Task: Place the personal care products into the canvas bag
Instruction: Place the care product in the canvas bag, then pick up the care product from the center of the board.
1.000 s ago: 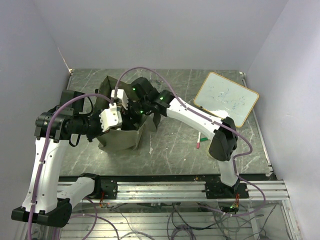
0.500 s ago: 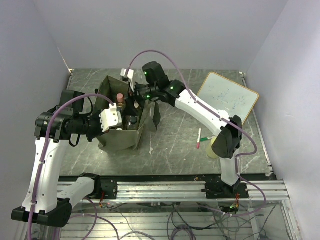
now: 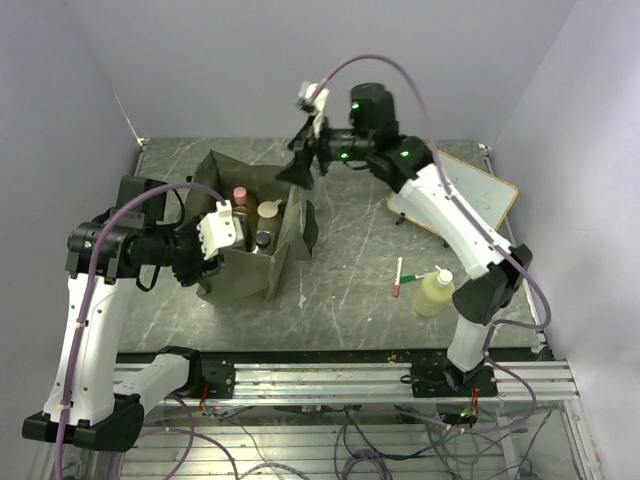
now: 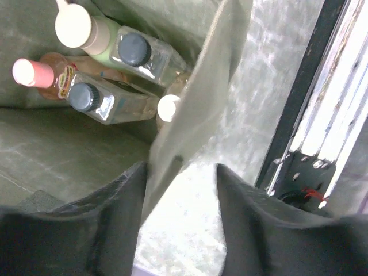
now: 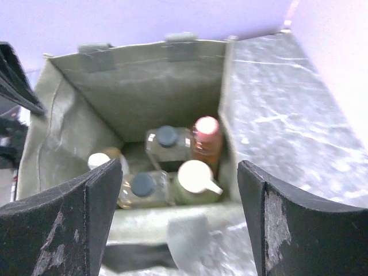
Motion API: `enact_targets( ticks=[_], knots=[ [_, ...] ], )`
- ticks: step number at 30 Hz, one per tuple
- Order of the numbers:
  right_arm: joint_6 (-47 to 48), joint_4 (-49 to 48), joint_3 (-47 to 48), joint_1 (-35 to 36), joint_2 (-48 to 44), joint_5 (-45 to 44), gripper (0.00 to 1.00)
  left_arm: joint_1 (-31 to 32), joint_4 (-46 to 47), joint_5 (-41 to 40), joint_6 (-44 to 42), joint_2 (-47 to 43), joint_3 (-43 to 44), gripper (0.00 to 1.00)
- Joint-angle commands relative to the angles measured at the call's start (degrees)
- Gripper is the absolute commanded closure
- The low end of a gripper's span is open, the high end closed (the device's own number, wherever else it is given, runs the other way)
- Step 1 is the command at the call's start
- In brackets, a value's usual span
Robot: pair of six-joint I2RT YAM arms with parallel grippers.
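Note:
The olive canvas bag (image 3: 240, 280) stands left of centre, open at the top. Inside it stand several personal care products: two clear bottles with dark caps (image 5: 167, 136) (image 5: 142, 185), an orange one (image 5: 207, 129), a pale green one with a beige cap (image 5: 195, 175) and a white-capped one (image 5: 99, 161). One pale yellow-green bottle (image 3: 435, 293) stands on the table at the right. My left gripper (image 3: 232, 236) is at the bag's left rim, jaws apart, with the bag's wall (image 4: 218, 75) lying loosely against one finger. My right gripper (image 3: 297, 170) hangs open and empty high above the bag's far right corner.
A red and green marker pen (image 3: 398, 277) lies beside the lone bottle. The wooden-framed whiteboard (image 3: 490, 195) lies at the back right, partly under my right arm. A metal rail (image 3: 330, 380) runs along the near table edge.
My right gripper has risen out of the bag, up and to the back right, with nothing in it. My left gripper's jaws have come apart at the bag's rim.

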State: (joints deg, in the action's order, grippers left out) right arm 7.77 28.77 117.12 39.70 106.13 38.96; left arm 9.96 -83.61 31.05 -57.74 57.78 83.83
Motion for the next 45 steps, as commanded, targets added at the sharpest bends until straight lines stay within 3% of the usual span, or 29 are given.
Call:
enact_targets(
  ticks=[1,3,5,16,25,34,40,45],
  knots=[
    [1.52,2.84,-0.49,-5.86,-5.48,-3.76,0.19,-0.2,0.3,2.08,2.77,1.75,6.2,0.24],
    [2.68,4.83,-0.85,-8.07,-6.85,-5.83,0.19,-0.2,1.03,2.4,4.47,3.14,8.66,0.12],
    [3.92,6.3,-2.17,-10.4,-8.75,-7.54,0.19,-0.24,2.66,2.45,7.53,4.82,11.16,0.08],
    [10.45,16.26,-15.02,-20.36,-22.46,-16.59,0.18,0.96,11.64,0.62,21.96,16.87,24.69,0.13],
    [18.21,33.02,-26.94,-24.16,-33.62,-25.85,0.19,2.52,23.56,-5.27,30.52,23.8,28.85,0.07],
    [26.49,46.87,-37.0,-31.07,-39.29,-29.5,0.2,4.02,24.15,-6.04,29.06,28.08,30.72,0.08],
    [26.51,48.39,-44.25,-32.19,-39.65,-27.66,0.22,4.54,23.75,-7.1,27.66,29.45,32.24,0.1],
    [26.73,46.68,-48.32,-32.23,-38.21,-26.46,0.3,4.54,22.99,-6.42,26.03,29.81,32.48,0.11]
  ],
)
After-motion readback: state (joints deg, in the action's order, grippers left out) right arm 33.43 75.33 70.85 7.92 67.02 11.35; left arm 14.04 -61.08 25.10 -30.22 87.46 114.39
